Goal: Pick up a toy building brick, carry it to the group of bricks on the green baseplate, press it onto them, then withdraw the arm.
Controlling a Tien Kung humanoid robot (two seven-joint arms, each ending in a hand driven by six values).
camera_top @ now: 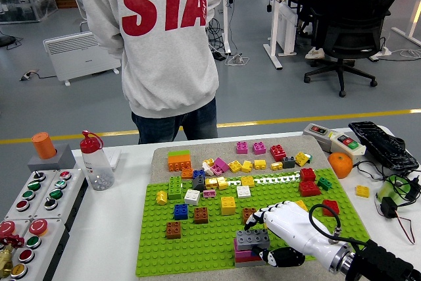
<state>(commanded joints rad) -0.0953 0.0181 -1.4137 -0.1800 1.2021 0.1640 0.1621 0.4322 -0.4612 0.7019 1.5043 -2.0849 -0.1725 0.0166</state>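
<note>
On the green baseplate, near its front edge, a grey brick sits on top of a pink and red brick stack. My right hand, white with black fingertips, comes in from the lower right and is curled around the grey brick, fingers over its right side and thumb low at the front. Many loose bricks in yellow, red, pink, blue, brown and green lie scattered over the plate's middle and back. My left arm is out of view.
A person in a grey hoodie stands at the far side with their back turned. A clear bottle with a red cap and a button panel sit at the left. An orange, a control box and cables lie at the right.
</note>
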